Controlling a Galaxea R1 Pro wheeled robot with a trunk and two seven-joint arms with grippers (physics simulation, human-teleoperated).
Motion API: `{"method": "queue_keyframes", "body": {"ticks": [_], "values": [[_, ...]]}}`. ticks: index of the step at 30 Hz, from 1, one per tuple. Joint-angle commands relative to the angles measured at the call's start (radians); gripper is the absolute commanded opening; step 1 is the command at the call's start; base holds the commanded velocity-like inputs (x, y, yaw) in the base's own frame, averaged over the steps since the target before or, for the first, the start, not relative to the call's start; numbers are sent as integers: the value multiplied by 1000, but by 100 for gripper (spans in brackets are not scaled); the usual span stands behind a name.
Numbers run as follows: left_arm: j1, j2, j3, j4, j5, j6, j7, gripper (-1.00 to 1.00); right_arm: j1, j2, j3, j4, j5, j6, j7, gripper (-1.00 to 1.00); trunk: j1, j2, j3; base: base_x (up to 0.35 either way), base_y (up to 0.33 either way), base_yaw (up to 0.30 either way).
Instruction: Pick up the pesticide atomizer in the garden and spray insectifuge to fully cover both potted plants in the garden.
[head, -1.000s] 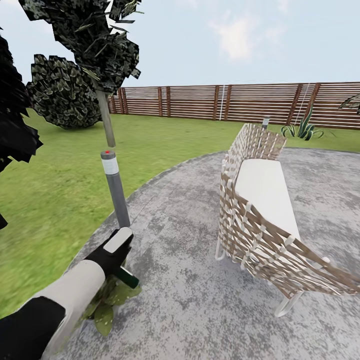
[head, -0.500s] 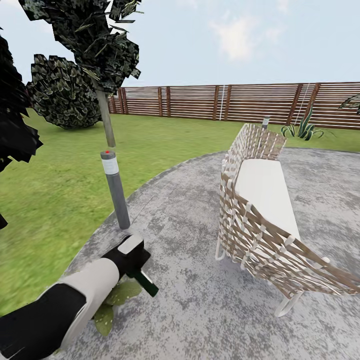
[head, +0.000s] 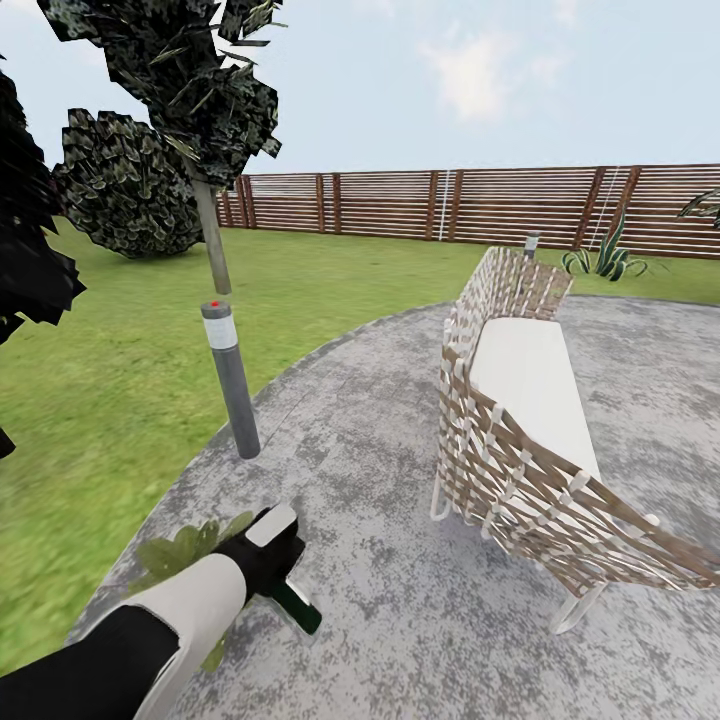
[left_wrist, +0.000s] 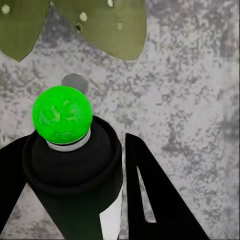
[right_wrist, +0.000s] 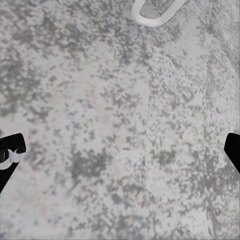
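My left gripper (head: 275, 560) is shut on the pesticide atomizer (head: 298, 607), a slim dark-green bottle pointing down at the grey patio. In the left wrist view the atomizer (left_wrist: 75, 170) shows a bright green round tip and a white label, with black fingers (left_wrist: 150, 200) on both sides of it. A potted plant (head: 180, 548) with speckled green leaves sits just behind my left forearm at the patio's edge. Its leaves (left_wrist: 95, 20) lie a little beyond the bottle's tip. My right gripper (right_wrist: 120, 150) is open over bare stone.
A tall grey post (head: 231, 385) with a red top stands at the patio rim beyond my left hand. A woven chair (head: 520, 430) with a white cushion is on the right; its white leg loop (right_wrist: 155, 12) is near my right gripper. Lawn, dark bushes and a slat fence lie beyond.
My left arm has swung down and to the right with the atomizer, away from the grey post. The plant's leaves now show beside the forearm's far side.
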Motion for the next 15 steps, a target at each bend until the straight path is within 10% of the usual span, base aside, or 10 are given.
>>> {"method": "queue_keyframes", "body": {"ticks": [1, 15], "values": [[-2, -3, -9, -21, -4, -1, 26, -100, 0, 1, -4, -1, 7, -2, 5, 100, 0, -1, -5, 0, 0, 0], [-78, -30, -25, -178, -78, -7, 304, -100, 1, 1, -3, -7, 5, -5, 5, 100, 7, -4, -59, 0, 0, 0]]}}
